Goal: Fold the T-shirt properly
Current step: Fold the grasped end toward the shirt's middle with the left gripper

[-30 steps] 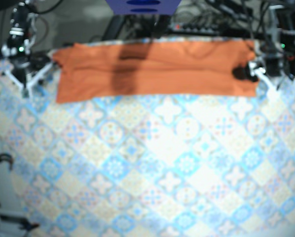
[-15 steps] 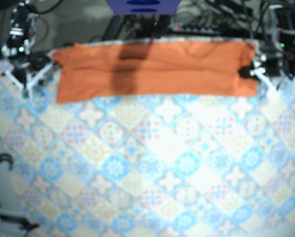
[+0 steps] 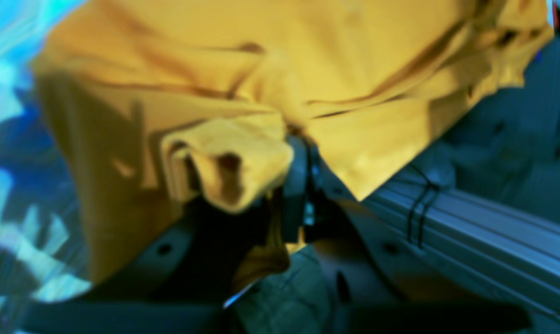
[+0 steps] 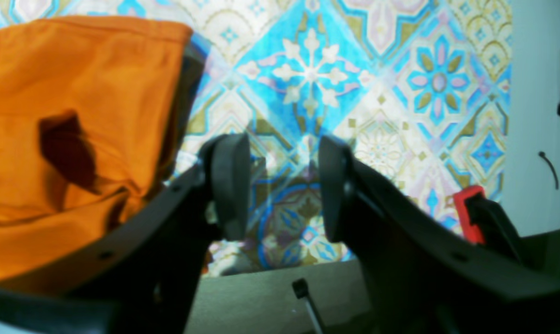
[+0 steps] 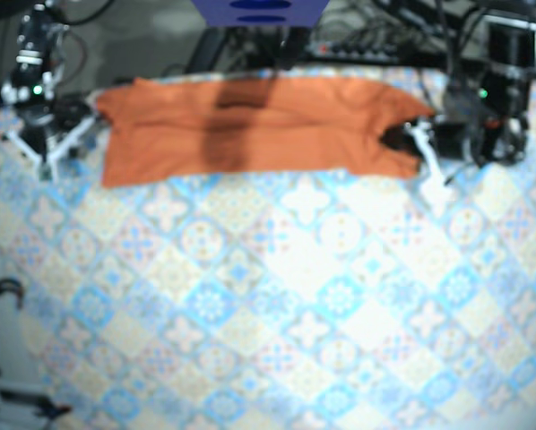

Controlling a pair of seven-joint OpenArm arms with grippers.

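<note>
Since the earlier frames, the left gripper (image 5: pixel 410 143) has travelled inward along the far side of the table, toward the middle of the base view. The end of the T-shirt (image 5: pixel 250 134) has come with it. That end lay flat and square before; it now tapers to a gathered point at the gripper.

Left gripper: the wrist view confirms the hold. The jaws are clamped together on a bunched fold of fabric, and more cloth drapes over and around the fingers (image 3: pixel 294 185). Blur prevents saying how many layers are caught. A grey metal rail (image 3: pixel 470 222) runs below the hanging cloth in that view.

Right gripper (image 4: pixel 280 185): jaws parted, with nothing between them. The patterned tablecloth (image 4: pixel 377 93) shows through the gap. The gripper sits just beside the opposite end of the shirt. Whether its nearer finger touches the cloth cannot be determined. Its position in the base view matches the earlier frames. A red part (image 4: pixel 467 204) sits on the outer side of the far finger.

T-shirt: orange, stretched as a long band across the far side of the table on the tablecloth. It lies flat apart from the gathered end. A dark shadow crosses it on the right gripper's side of centre.
</note>
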